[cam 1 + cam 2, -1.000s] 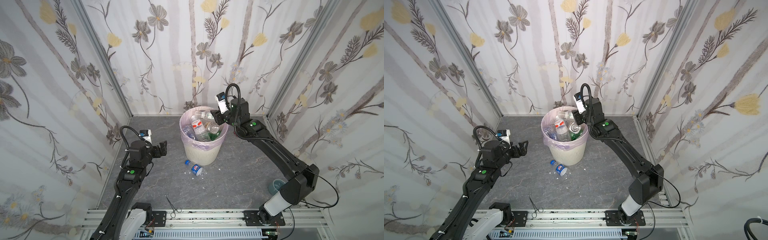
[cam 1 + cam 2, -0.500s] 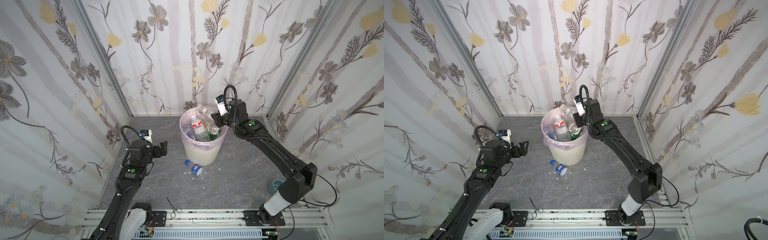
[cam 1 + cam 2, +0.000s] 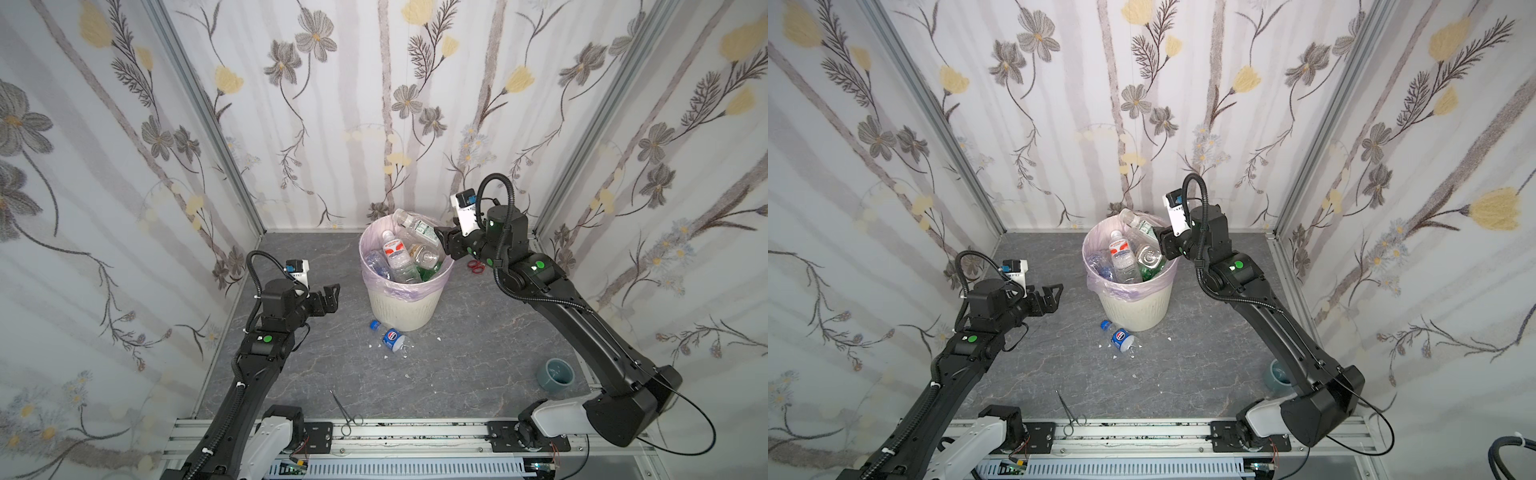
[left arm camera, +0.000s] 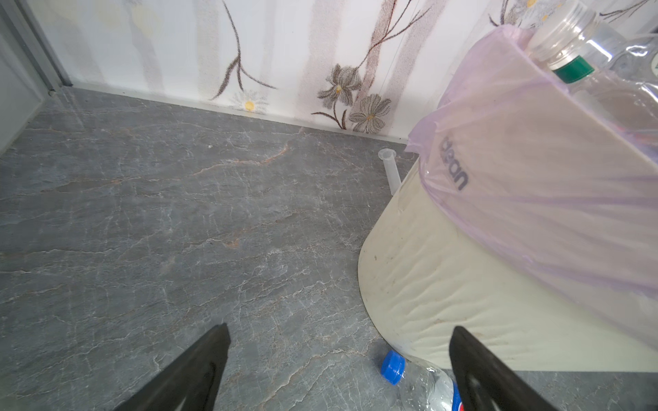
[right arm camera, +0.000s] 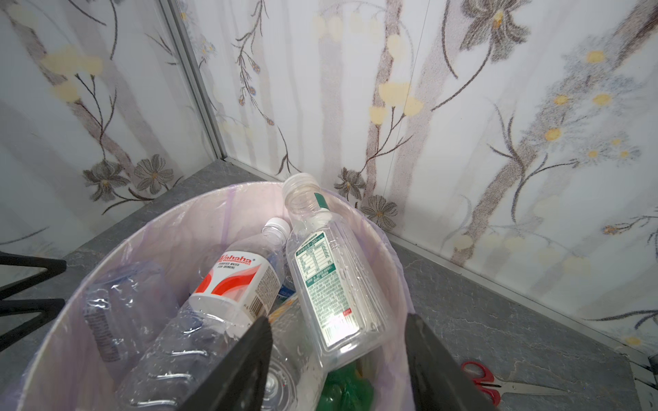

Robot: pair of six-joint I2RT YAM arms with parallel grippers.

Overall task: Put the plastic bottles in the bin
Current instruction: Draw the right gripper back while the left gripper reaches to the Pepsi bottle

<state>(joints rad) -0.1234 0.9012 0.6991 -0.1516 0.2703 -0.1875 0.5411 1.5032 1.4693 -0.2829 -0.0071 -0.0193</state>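
The bin (image 3: 405, 307) (image 3: 1136, 307), cream and ribbed with a pink liner, stands mid-floor, heaped with plastic bottles. On top lies a clear bottle with a green-and-white label (image 3: 417, 227) (image 5: 331, 284), its neck over the far rim, beside a red-and-white labelled one (image 3: 392, 251) (image 5: 235, 281). My right gripper (image 3: 444, 241) (image 5: 338, 322) hovers at the bin's right rim. It is open, its jaws either side of the clear bottle's base without touching. Another bottle, blue-capped (image 3: 390, 337) (image 4: 420, 384), lies on the floor against the bin. My left gripper (image 3: 330, 297) (image 4: 340, 329) hangs open and empty, left of the bin.
Red-handled scissors (image 3: 476, 266) (image 5: 479, 377) lie right of the bin under my right arm. Metal forceps (image 3: 347, 411) rest near the front rail and a grey-blue cup (image 3: 555, 374) at front right. A clear tube (image 4: 390, 170) lies behind the bin. Walls close three sides.
My right gripper's jaws have parted and let go of the clear green-labelled bottle, which now rests on the pile at the far rim. The left arm has moved slightly toward the bin.
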